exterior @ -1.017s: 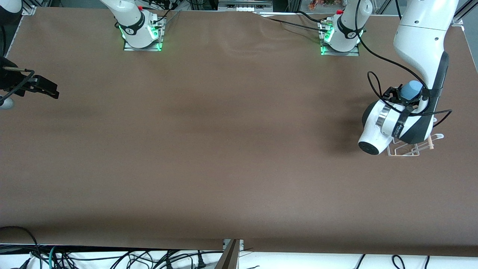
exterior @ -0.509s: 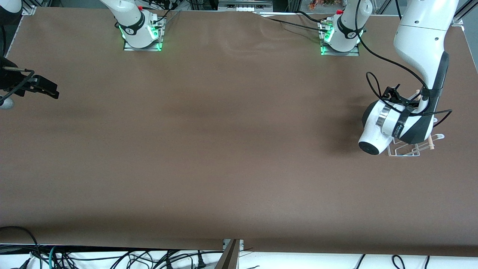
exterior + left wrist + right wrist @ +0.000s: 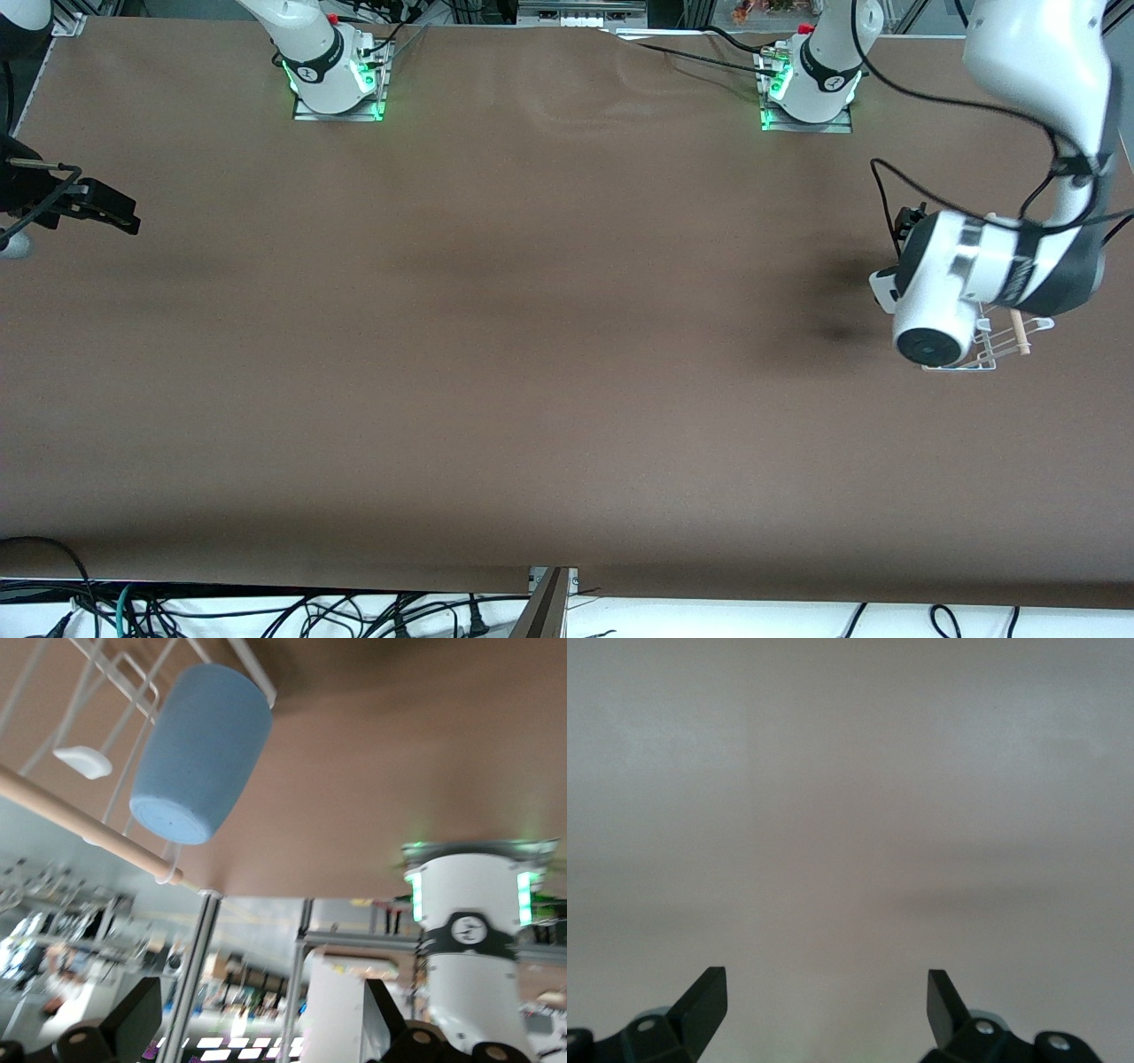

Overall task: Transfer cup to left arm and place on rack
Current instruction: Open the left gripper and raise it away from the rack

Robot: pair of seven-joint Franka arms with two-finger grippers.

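The light blue cup [image 3: 202, 753] rests on the white wire rack [image 3: 115, 673], over its prongs, with its narrow base turned toward the left wrist camera, just above the wooden dowel [image 3: 80, 819]. My left gripper [image 3: 261, 1010] is open and empty, drawn back clear of the cup. In the front view the left arm's wrist covers the cup and most of the rack [image 3: 1001, 341]. My right gripper [image 3: 115, 213] waits at the right arm's end of the table, open and empty [image 3: 827, 997].
The brown table [image 3: 532, 354] is bare apart from the rack. The left arm's base [image 3: 806, 89] and the right arm's base [image 3: 332, 80] stand along the table's edge farthest from the front camera. Cables hang below the near edge.
One second ago the left gripper held the cup over the rack. Now the cup sits on the rack and the left gripper has let go and drawn back. The right arm is still.
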